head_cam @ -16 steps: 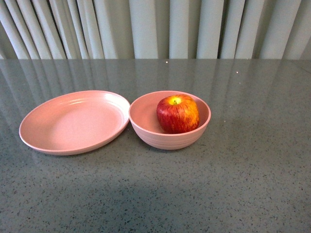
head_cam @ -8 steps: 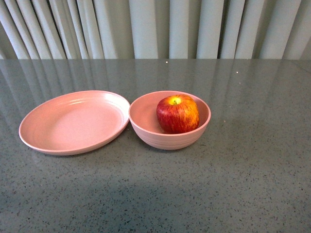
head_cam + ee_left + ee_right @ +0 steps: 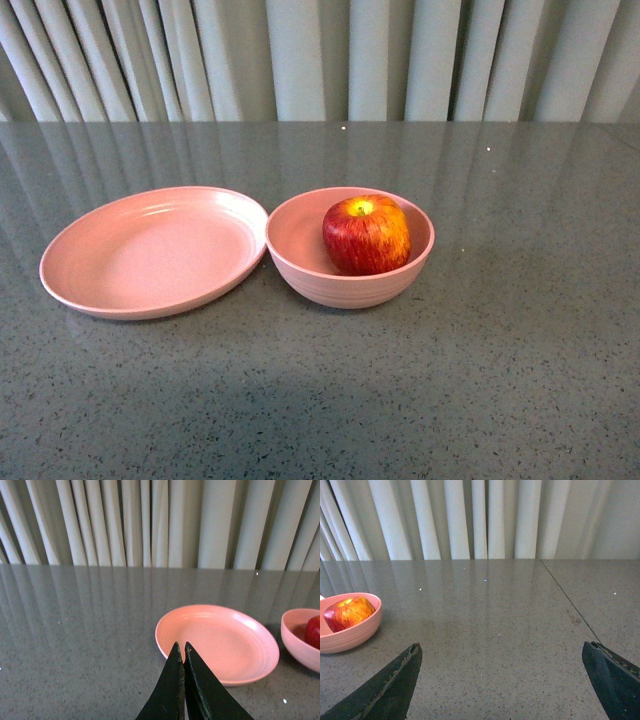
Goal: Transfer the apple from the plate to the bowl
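The red apple (image 3: 366, 234) with a yellow-green stem dip sits inside the deep pink bowl (image 3: 300, 262) at the table's centre. The shallow pink plate (image 3: 150, 252) lies empty just left of the bowl, touching its rim. Neither gripper shows in the front view. In the left wrist view my left gripper (image 3: 181, 647) is shut and empty, above the table in front of the plate (image 3: 220, 642); the bowl (image 3: 297, 640) and apple (image 3: 314, 631) show at the edge. In the right wrist view my right gripper (image 3: 502, 647) is open and empty, well away from the bowl (image 3: 350, 630) and apple (image 3: 349, 613).
The grey speckled table (image 3: 500, 380) runs back to pale pleated curtains (image 3: 320, 60). A thin seam (image 3: 567, 602) crosses the tabletop in the right wrist view.
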Controlling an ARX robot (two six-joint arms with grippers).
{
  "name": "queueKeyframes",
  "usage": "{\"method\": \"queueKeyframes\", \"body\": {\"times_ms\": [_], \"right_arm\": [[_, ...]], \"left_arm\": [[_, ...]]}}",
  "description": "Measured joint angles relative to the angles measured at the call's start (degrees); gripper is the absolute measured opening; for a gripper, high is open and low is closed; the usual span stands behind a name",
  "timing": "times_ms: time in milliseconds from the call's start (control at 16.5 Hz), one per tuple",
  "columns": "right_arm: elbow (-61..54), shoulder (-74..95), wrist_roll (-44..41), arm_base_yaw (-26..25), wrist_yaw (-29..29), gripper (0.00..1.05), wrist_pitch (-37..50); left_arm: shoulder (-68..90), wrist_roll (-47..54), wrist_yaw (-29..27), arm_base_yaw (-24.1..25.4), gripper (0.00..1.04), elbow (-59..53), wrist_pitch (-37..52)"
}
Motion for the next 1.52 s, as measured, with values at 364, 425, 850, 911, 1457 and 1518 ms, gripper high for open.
{"method": "queueKeyframes", "body": {"times_ms": [364,425,850,911,1457,1518], "right_arm": [[0.0,0.0,0.0,0.0,0.0,0.98,0.0],[0.0,0.0,0.0,0.0,0.0,0.98,0.0],[0.0,0.0,0.0,0.0,0.0,0.98,0.0],[0.0,0.0,0.0,0.0,0.0,0.98,0.1],[0.0,0.0,0.0,0.0,0.0,0.98,0.0],[0.0,0.0,0.0,0.0,0.0,0.98,0.0]], "left_arm": [[-8.7,0.0,0.0,0.0,0.01,-0.5,-8.8],[-9.7,0.0,0.0,0.0,0.01,-0.5,-9.8],[-23.7,0.0,0.0,0.0,0.01,-0.5,-24.1],[-23.6,0.1,-0.1,0.0,0.01,-0.5,-24.7],[-23.6,0.0,0.0,0.0,0.32,-0.5,-24.3],[-23.6,0.0,0.0,0.0,0.42,-0.5,-24.3]]}}
